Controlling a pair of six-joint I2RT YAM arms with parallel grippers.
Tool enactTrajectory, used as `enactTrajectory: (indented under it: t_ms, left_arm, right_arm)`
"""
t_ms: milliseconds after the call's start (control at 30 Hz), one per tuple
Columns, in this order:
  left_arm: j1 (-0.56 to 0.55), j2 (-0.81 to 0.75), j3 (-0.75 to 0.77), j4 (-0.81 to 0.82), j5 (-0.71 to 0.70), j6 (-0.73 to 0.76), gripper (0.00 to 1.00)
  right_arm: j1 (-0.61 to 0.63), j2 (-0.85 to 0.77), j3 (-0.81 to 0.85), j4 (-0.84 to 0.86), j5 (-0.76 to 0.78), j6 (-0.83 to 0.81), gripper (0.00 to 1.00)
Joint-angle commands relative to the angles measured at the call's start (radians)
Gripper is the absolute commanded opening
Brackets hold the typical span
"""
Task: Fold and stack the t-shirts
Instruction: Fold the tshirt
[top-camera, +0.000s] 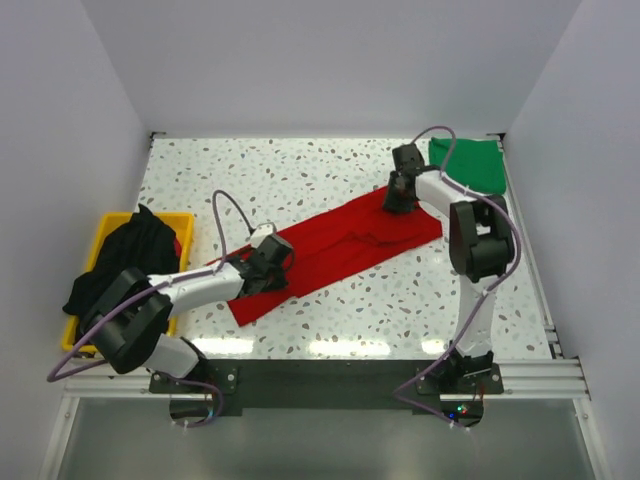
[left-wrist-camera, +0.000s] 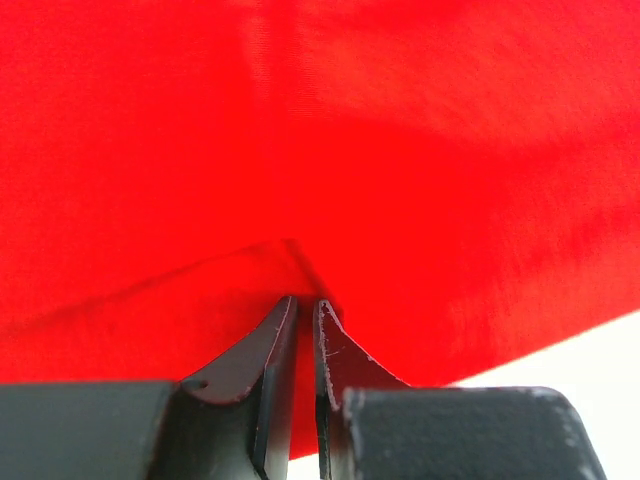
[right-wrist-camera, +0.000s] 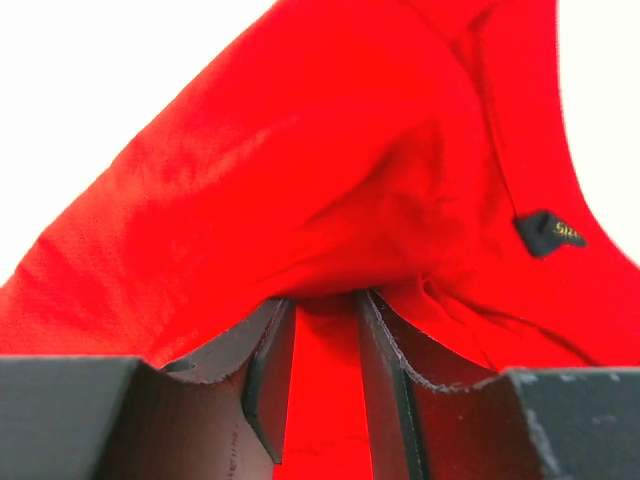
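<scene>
Table: a white speckled top with plain walls on three sides.
Red shirt: spread in a long slanting band across the middle of the table, from near left to far right, creased along its length.
Yellow bin: at the table's left edge, just beside the left arm.
Black shirt: heaped in the bin and spilling over its left rim.
Green shirt: folded in the far right corner, apart from the red shirt (the right arm's cable arches across it).
Left gripper: at the red shirt's near-left part, jaws nearly together on a raised fold of the cloth.
Right gripper: at the shirt's far edge, jaws part open over bunched red cloth.
Label: a small black tag sewn on the red shirt near the right gripper.
</scene>
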Motion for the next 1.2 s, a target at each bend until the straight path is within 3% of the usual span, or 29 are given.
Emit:
enactTrajectory:
  t_ms: [0, 267, 433, 667, 833, 967, 1167]
  left_arm:
    - [-0.097, -0.007, -0.04, -0.016, 0.074, -0.13, 0.17]
    - [-0.316, 0.178, 0.173, 0.084, 0.151, -0.161, 0.21]
    - [-0.323, 0.307, 0.337, 0.136, 0.257, -0.099, 0.23]
    - [-0.32, 0.244, 0.406, 0.073, 0.213, 0.019, 0.32]
    - [-0.32, 0.178, 0.365, 0.05, 0.197, 0.057, 0.28]
    - [-0.32, 0.151, 0.32, 0.053, 0.225, 0.056, 0.18]
    - [-0.321, 0.108, 0.199, 0.087, 0.246, 0.027, 0.13]
  right_arm:
    - [0.003, 0.145, 0.182, -0.045, -0.093, -0.064, 0.35]
    - [0.025, 0.49, 0.795, -0.218, -0.26, -0.159, 0.38]
    - [0.039, 0.598, 0.96, -0.226, -0.371, -0.145, 0.47]
    - [0.04, 0.442, 0.917, -0.172, -0.319, -0.159, 0.64]
    - [0.036, 0.286, 0.843, -0.188, -0.239, -0.102, 0.64]
    - [0.031, 0.143, 0.628, -0.122, -0.211, -0.029, 0.57]
    - [0.031, 0.026, 0.341, -0.019, -0.207, -0.001, 0.42]
